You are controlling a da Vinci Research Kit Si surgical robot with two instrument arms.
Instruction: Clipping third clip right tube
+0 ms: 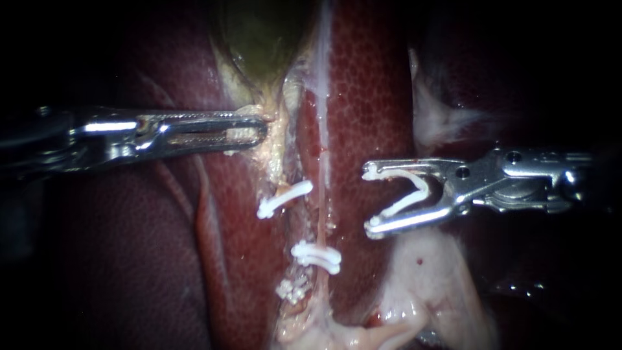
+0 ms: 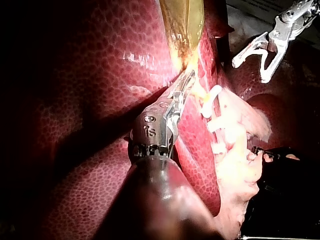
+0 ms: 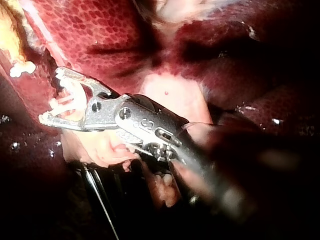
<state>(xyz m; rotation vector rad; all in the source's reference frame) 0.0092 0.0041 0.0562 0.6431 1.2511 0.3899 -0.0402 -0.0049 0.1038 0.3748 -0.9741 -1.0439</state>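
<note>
The right tube [image 1: 321,214] is a thin pale strand running down the liver [image 1: 369,97], with two white clips side by side across it. My right instrument [image 1: 370,201] stands just right of this tube, apart from it. Its jaws are spread wide, and an open white V-shaped clip [image 1: 408,194] sits between them, touching both. My left instrument [image 1: 259,128] is shut on the yellowish tissue at the neck of the green gallbladder [image 1: 259,39]. The left wrist view shows the same hold [image 2: 186,80]. In the right wrist view the loaded jaws [image 3: 50,95] hang over the liver.
Left of the right tube, another white clip [image 1: 284,198] lies slanted on the neighbouring strand, and one more [image 1: 293,290] sits lower down. Pale fatty tissue [image 1: 427,272] lies under and below my right instrument. Dark liver lobes fill both sides.
</note>
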